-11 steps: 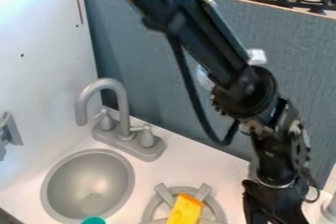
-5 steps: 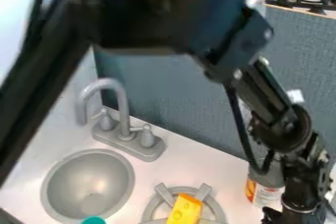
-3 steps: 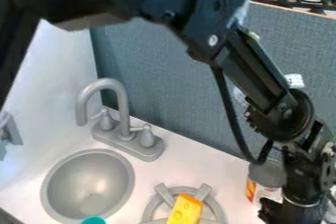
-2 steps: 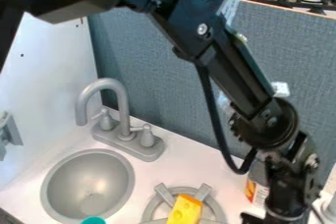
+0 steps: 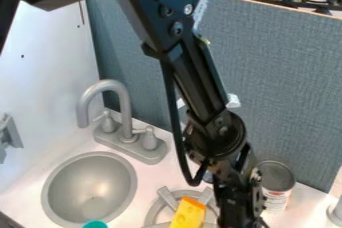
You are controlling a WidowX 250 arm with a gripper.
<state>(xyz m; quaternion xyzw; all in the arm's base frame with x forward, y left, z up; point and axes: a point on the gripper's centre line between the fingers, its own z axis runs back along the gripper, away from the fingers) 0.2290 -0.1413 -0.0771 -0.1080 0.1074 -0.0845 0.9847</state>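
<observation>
Camera view has the cheese wedge (image 5: 189, 214) on the grey burner (image 5: 153, 214), toward the sink (image 5: 90, 187) from the arm's wrist (image 5: 235, 202); whether the tool is clenched or released, I cannot tell.

A passage of bare table (image 5: 148, 178) runs between the sink (image 5: 87, 173) and the burner (image 5: 153, 214). The faucet (image 5: 125, 103) bounds it behind; the yellow wedge (image 5: 188, 214) obstructs the burner's middle. The arm (image 5: 222, 131) blocks the way from burner to can (image 5: 276, 182), before the upright blue-grey panel (image 5: 287, 97).
</observation>
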